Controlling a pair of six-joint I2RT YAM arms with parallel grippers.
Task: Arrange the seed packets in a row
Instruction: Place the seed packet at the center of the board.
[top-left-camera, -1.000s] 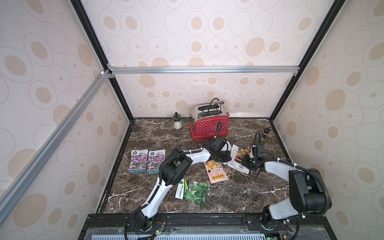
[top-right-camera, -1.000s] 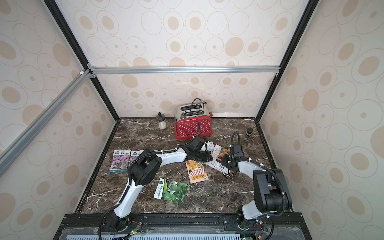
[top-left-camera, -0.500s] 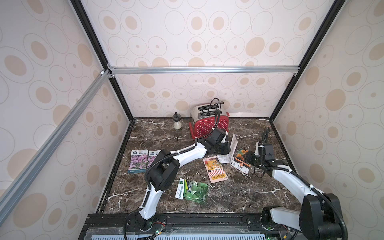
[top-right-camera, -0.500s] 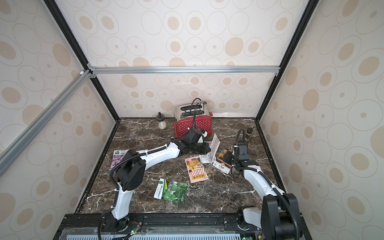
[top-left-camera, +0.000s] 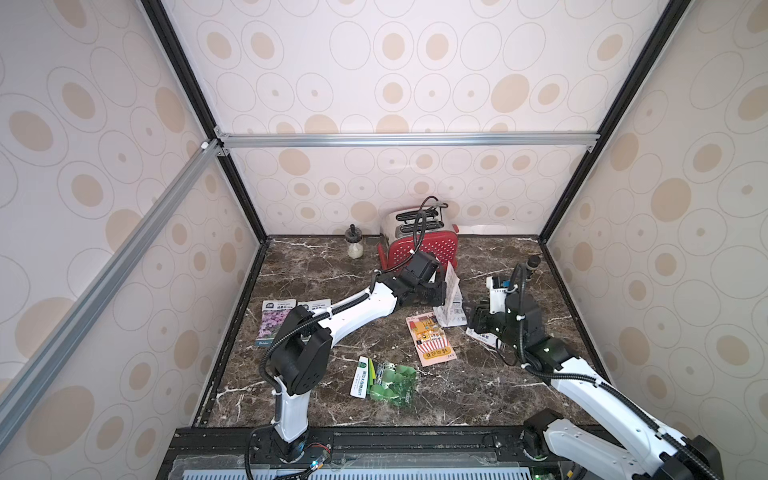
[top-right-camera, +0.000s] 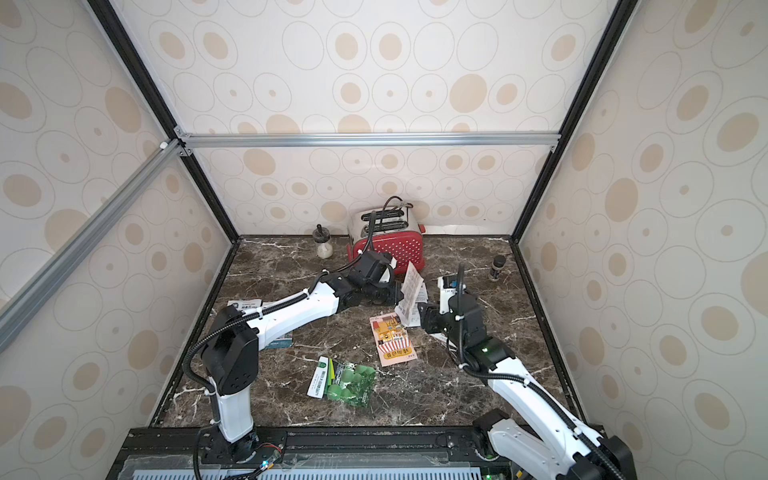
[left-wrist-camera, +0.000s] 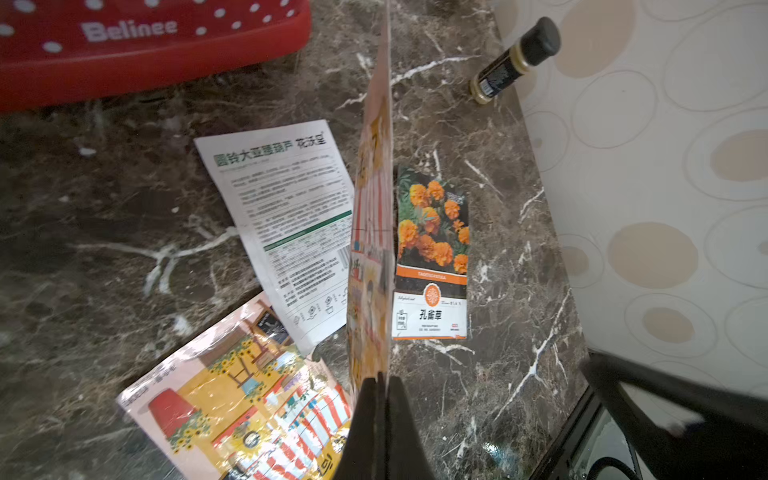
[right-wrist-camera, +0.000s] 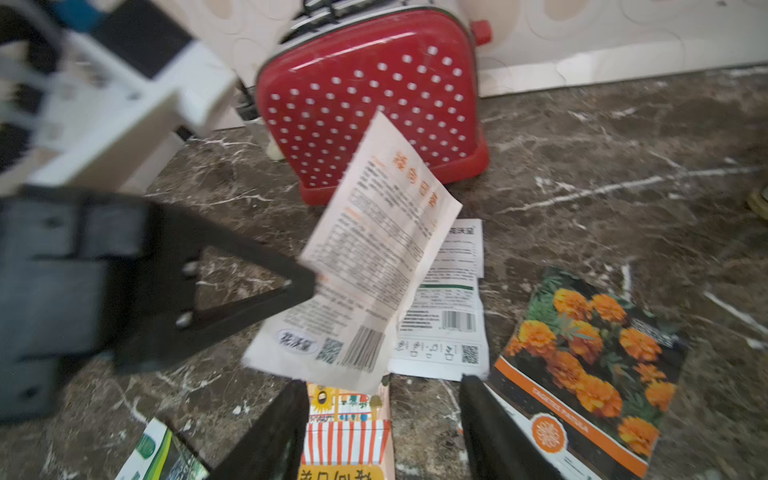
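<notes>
Left end effector (left-wrist-camera: 384, 380) holds a shop-drawing packet (right-wrist-camera: 374, 257).
Clenched on its side edge, the packet stands upright; right end effector (right-wrist-camera: 384, 380) hangs released near the orange-flower packet (right-wrist-camera: 590, 353).

red white-dotted toaster (top-left-camera: 441, 247), dark marbled table (top-left-camera: 316, 266), orange-flower packet (left-wrist-camera: 432, 249)

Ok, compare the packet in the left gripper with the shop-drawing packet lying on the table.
The held packet is pinched in the shut left gripper and stands steeply upright; the lying packet rests flat on the marble table. The held packet turns its white text back to the top views; the lying packet shows its picture side. Both carry the same striped shop drawing.
</notes>
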